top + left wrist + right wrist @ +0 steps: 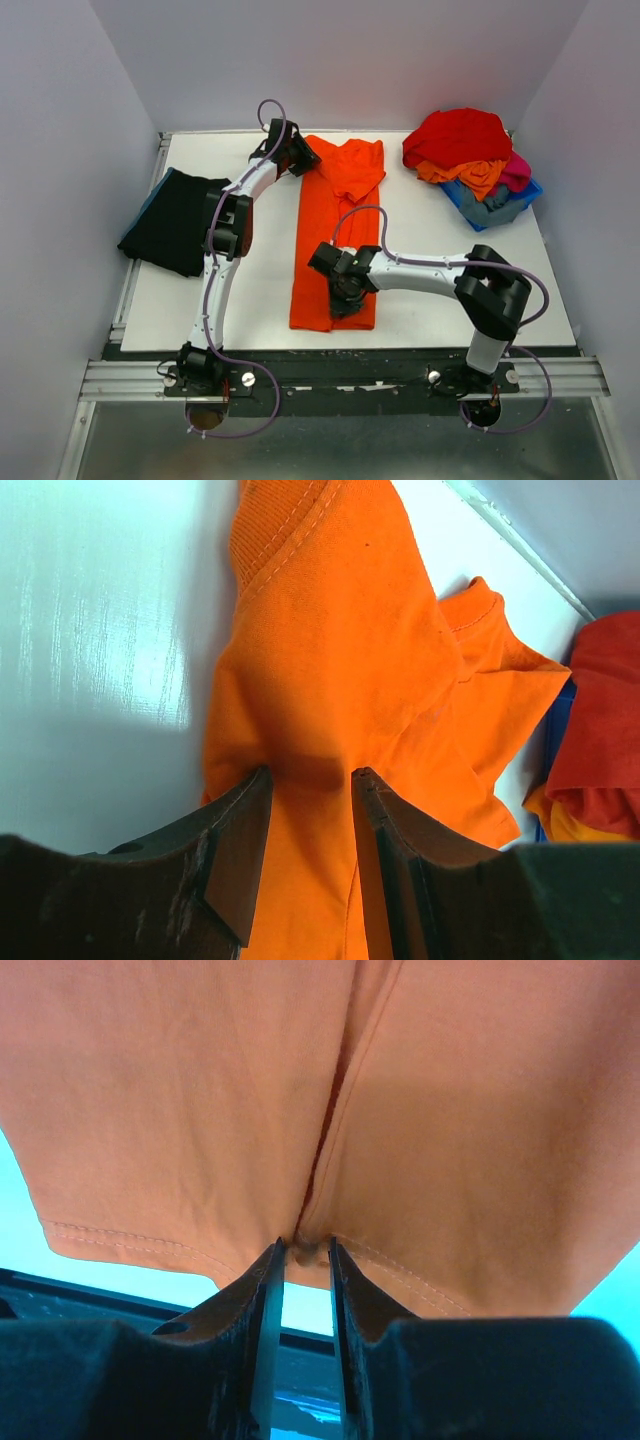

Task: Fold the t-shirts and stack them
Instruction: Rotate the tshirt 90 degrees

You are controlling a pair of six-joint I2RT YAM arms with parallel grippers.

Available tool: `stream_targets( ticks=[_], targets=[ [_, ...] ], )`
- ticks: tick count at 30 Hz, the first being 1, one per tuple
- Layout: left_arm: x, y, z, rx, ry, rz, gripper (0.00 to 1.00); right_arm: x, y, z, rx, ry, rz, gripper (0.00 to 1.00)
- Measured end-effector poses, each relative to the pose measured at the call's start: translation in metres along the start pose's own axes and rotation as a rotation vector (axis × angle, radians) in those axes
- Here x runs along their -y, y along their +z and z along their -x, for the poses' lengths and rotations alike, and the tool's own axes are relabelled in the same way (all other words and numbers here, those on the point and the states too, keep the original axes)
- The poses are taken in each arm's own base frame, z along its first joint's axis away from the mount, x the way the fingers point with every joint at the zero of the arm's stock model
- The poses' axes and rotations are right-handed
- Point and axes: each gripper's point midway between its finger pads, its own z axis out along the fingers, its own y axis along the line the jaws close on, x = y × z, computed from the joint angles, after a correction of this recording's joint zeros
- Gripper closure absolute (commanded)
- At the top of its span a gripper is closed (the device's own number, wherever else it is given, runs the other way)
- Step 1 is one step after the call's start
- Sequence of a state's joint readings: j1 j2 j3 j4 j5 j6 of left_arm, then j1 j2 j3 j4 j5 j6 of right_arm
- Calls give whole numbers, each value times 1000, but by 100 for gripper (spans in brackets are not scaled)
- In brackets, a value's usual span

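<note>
From the overhead view I saw the orange t-shirt lying in the middle of the table. It was folded into one long strip running from the far side towards the arm bases.

My left arm was stretched well forward from its base, bent at the elbow and leaning right, so that its wrist sat at the far left corner of the strip. On its wrist camera, the left gripper pointed down onto the collar end. Its jaws stood apart with orange cloth filling the gap. I could not tell whether they were clamping that cloth or only straddling it.

My right arm rose from its base, folded at the elbow and reached left across the table, its wrist over the near end of the strip. There the right gripper had its jaws drawn narrow, not yet pinching the small ridge of the stitched hem.

A black t-shirt lay flat at the table's left edge, partly under the left arm. At the far right corner a red t-shirt topped a heap of other tees in a blue bin.
</note>
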State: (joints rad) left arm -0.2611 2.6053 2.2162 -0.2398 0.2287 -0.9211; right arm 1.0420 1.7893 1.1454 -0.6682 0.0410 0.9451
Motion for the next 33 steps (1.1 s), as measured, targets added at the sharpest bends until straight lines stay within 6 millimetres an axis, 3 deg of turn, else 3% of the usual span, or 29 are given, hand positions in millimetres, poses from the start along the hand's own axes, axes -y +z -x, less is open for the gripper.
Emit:
stream_targets(
  ticks=[10, 21, 33],
  targets=[
    [1, 0, 0, 0, -3, -2, 47, 0, -15, 5, 39, 12, 8, 73],
    [1, 0, 0, 0, -3, -2, 47, 6, 1, -1, 9, 10, -35, 76],
    [0, 1, 0, 1, -3, -2, 47, 1, 1, 2, 10, -10, -22, 78]
  ],
)
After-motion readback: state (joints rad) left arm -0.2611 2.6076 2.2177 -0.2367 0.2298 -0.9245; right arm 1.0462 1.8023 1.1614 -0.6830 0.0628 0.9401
